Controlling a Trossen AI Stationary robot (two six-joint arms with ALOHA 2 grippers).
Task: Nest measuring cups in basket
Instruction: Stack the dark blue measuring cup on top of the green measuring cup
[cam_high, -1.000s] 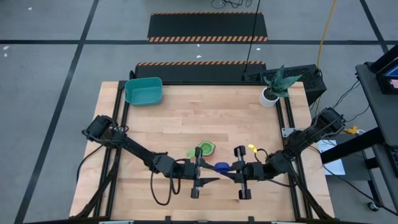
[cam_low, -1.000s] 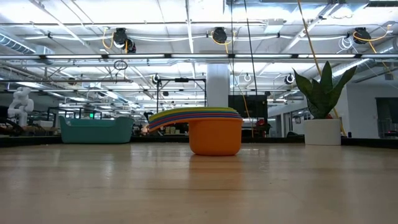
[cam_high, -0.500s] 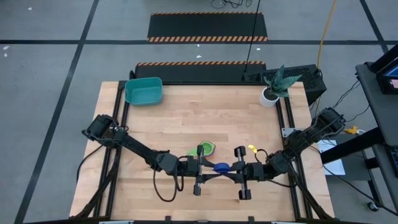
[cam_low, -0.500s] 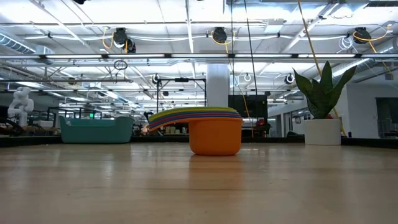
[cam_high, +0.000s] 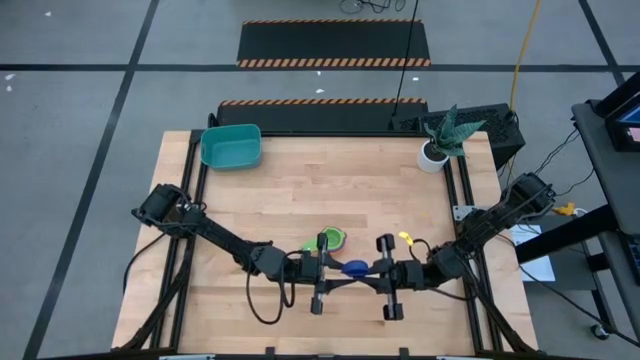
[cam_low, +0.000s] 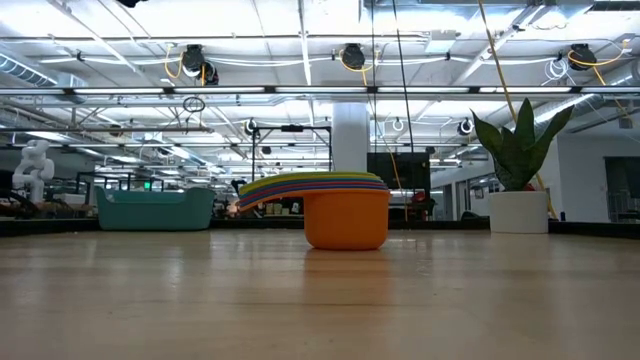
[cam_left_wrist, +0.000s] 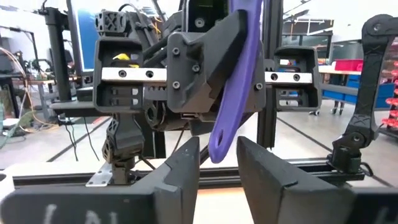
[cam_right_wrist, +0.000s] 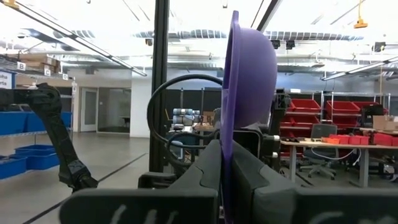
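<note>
Handover hinges here: your right pincer grips the blue cup; its handle hangs between your open left pincer fingers, the basket far beyond.

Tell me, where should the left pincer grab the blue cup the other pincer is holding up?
Probably by its flat handle, coming in from the left. The right pincer clamps the blue cup at its rim, so the handle sticks out toward the left pincer, between its open fingers.
</note>
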